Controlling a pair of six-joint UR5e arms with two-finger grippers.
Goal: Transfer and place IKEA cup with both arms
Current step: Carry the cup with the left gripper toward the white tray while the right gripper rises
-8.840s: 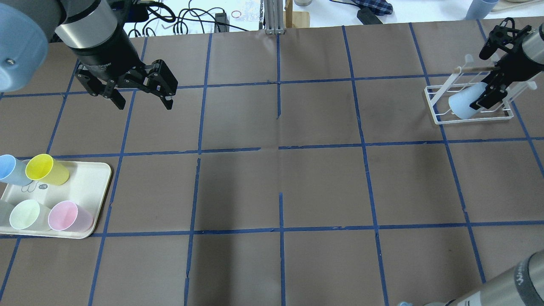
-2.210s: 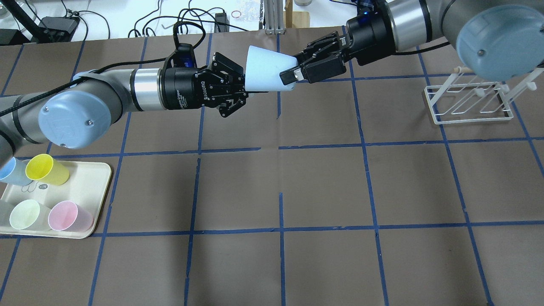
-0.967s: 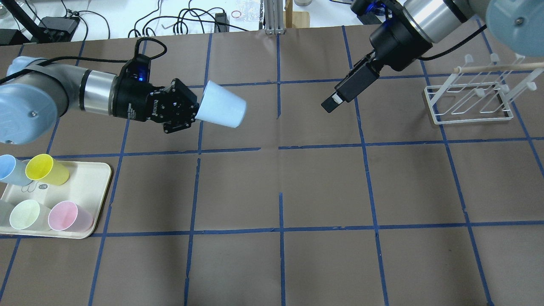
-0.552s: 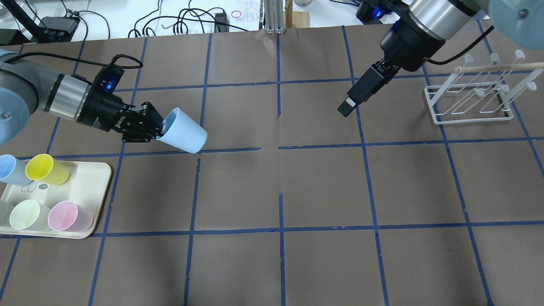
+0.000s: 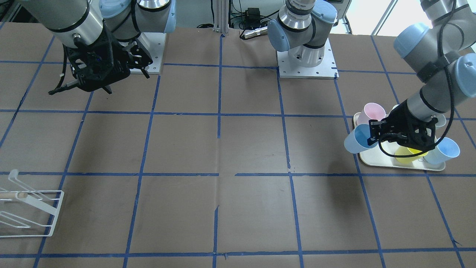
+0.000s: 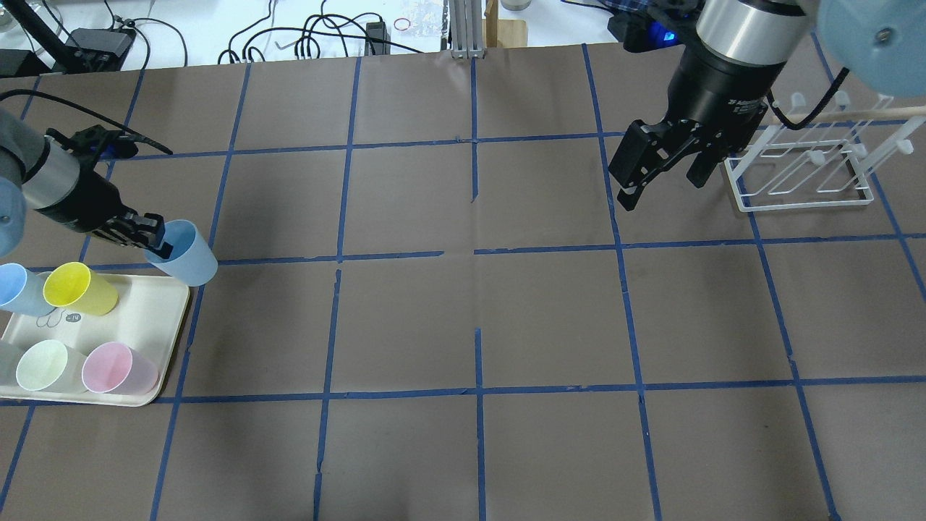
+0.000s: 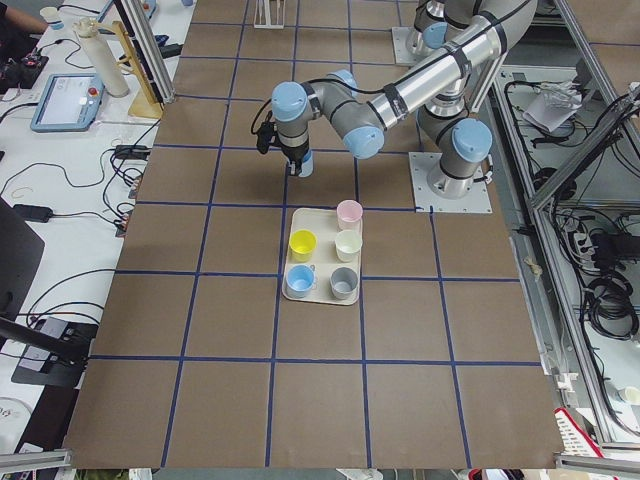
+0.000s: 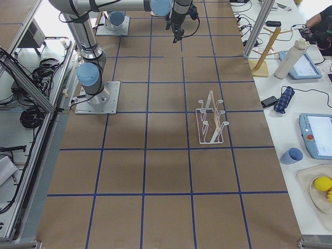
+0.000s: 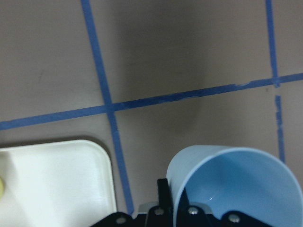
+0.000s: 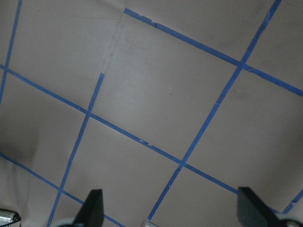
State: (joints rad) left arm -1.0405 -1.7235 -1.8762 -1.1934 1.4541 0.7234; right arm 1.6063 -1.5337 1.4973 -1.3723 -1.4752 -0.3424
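Seen from above, the cream tray (image 6: 148, 307) lies at 8 o'clock on the bench (image 6: 477, 318). On it stand a sky-blue cup (image 6: 18, 288), a yellow cup (image 6: 78, 288), a pale green cup (image 6: 43, 365) and a pink cup (image 6: 116, 367). One spot on the tray is bare. It is at 3 o'clock from the yellow cup and 12 o'clock from the pink cup.

The left gripper (image 6: 158, 242) pinches the IKEA cup (image 6: 189, 255) by its rim, with one finger inside and one outside. The cup hangs a bit tilted, mouth up, just off the tray's 1 o'clock corner. It looks to be up in the air, not set down yet.

To do this step well, the cup should go toward 7 o'clock, over the bare spot. It should be turned to stand straight, then go down slowly until its bottom sits flat. It must not bump the yellow cup. Only then should the fingers let go and lift straight up, so the inside finger does not tip the cup.

The right gripper (image 6: 662, 181) is spread wide and holds nothing. It hangs at 1 o'clock, high above the bench, well apart from the tray.
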